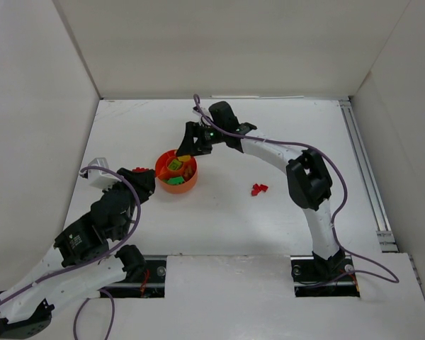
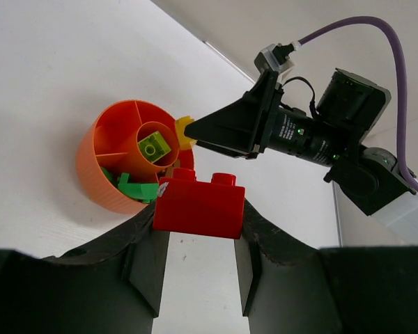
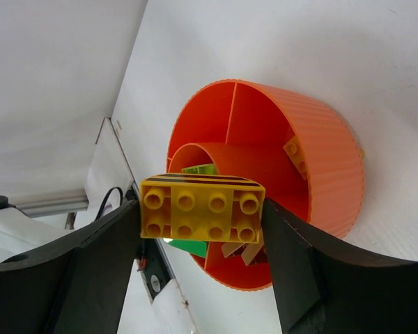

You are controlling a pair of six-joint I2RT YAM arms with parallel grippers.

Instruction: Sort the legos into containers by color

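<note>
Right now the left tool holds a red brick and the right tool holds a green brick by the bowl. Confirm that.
Not quite. The right tool holds a yellow brick, not a green one; the right wrist view shows it. The rest stands: the left tool holds a red brick, and the right tool is by the bowl.

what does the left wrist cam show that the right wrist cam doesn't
Only the left wrist view: the red brick clamped in the left gripper, and the right gripper from outside, at the rim of the bowl. Only the right wrist view: the studded face of the yellow brick between that gripper's fingers, and a brown-orange brick in an outer compartment. Both: the bowl with its dividers and centre cup, the lime brick in that cup, and the yellow brick.
</note>
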